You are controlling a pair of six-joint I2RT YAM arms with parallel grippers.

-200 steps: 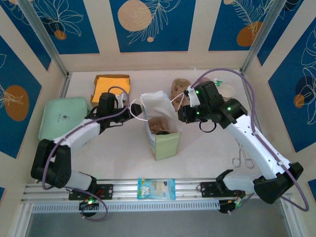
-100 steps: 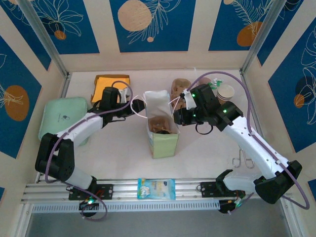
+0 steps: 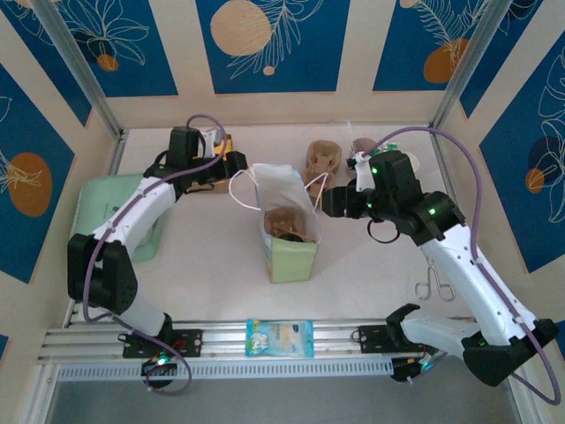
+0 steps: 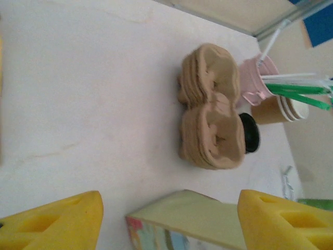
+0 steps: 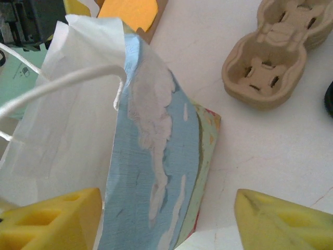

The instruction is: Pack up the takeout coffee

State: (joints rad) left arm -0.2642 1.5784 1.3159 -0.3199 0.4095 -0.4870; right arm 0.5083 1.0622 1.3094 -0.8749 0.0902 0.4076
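Observation:
The takeout coffee shows as a black lid [image 4: 250, 133] behind the stacked pulp carriers, and as a dark edge [image 5: 330, 98] at the right border of the right wrist view. It stands on the table outside the paper bag [image 3: 294, 256], which is upright mid-table with its white mouth open and a brown carrier inside. My right gripper [image 3: 328, 201] hangs open just right of the bag's top, nothing between its fingers [image 5: 166, 221]. My left gripper [image 3: 231, 163] is open and empty, left of the bag near the back [image 4: 169, 224].
Stacked pulp cup carriers [image 3: 322, 161] lie behind the bag. A pink cup of utensils [image 4: 255, 78] and lidless paper cups [image 4: 285, 107] stand at the back right. A green container [image 3: 106, 212] is at left, scissors [image 3: 433, 283] at right, a snack packet [image 3: 280, 337] on the front rail.
My right gripper has opened to the right of the bag. The left arm has swung away from the bag toward the back left.

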